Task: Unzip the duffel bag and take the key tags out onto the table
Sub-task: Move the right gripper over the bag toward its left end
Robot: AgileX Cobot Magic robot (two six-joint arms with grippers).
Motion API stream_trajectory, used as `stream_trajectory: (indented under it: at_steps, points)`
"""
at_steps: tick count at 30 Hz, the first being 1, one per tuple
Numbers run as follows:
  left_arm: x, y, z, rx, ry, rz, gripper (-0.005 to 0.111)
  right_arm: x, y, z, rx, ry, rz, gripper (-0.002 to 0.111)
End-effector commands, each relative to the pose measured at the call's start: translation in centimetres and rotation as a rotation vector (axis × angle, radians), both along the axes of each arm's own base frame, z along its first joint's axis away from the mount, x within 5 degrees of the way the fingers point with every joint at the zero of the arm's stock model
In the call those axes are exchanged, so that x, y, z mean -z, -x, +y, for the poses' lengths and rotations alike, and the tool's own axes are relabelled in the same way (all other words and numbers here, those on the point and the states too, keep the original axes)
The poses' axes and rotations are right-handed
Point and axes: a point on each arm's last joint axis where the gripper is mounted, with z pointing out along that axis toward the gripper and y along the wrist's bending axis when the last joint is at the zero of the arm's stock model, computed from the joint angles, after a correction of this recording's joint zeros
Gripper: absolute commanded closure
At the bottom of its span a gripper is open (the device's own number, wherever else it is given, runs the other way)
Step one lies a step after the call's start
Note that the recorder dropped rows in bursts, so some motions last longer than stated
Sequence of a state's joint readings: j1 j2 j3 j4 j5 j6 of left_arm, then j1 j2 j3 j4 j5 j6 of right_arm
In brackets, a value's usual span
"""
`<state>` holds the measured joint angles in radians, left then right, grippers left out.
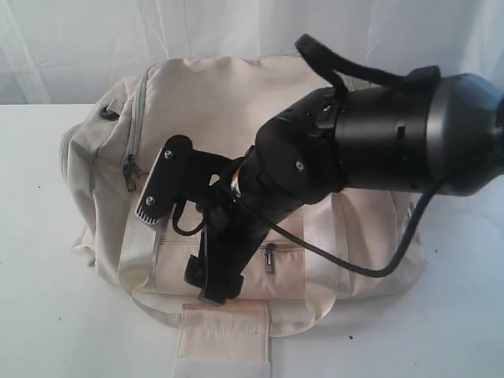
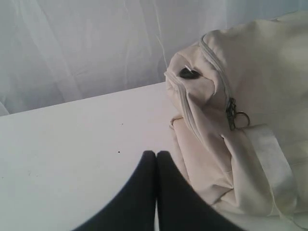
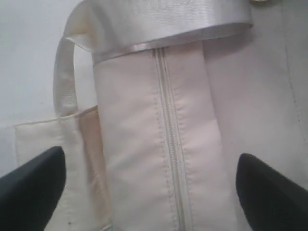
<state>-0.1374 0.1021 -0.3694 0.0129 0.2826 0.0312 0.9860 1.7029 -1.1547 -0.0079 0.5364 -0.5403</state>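
**White counter, soft bag, zip shut**

White counter [image 1: 31,236], pale curtain [image 1: 79,39] behind. The bag [image 1: 220,102] is spread across the middle, with one end turned toward the left gripper. No tags are seen anywhere. They are judged to be inside, since the main zip is closed along all of its visible run.

Left gripper [image 2: 156,156]: fingers pressed together, nothing between them, pointed over bare counter near the bag's end.

Right gripper [image 1: 185,232]: fingers spread wide, nothing clamped, poised over the bag's front face close to the handle [image 3: 163,19]. A zip is framed between the fingers in the right wrist view. Its teeth can be seen, and it is closed.

Handling, as judged:
- **Bag:** The cloth is soft, slumped and creased, so the bag is probably light and loosely filled. It can be expected to slide and bunch when the zip is drawn, so it should be pinned by one gripper while the other pulls.
- **Main pull:** The best hold is the main pull [image 2: 236,115], a small metal tab with a ring, hanging at the end nearest the left gripper. It is thin and hard, and likely to slip unless it is pinched squarely.
- **Anchor:** The satin handle looks glossy and would make a slippery anchor. A firmer one is offered by the cloth beside the strap ring [image 2: 189,73].
- **Pocket pull:** The pocket pull [image 1: 270,258] is a separate one and should not be mistaken for the main pull.
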Motion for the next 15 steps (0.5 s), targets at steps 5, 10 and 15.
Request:
stream_trajectory:
  at_steps: [5,10,15]
  points:
    - [0.2,0.1,0.0,0.008,0.000,-0.004,0.107,3.1,-1.0,1.0,-0.044,0.069,-0.027,0.022]
    - [0.2,0.1,0.0,0.008,0.000,-0.004,0.107,4.7,-1.1,1.3,-0.045,0.103,-0.003,0.037]
    - [0.2,0.1,0.0,0.008,0.001,-0.006,0.107,5.2,-1.1,1.2,-0.006,0.113,0.030,0.074]
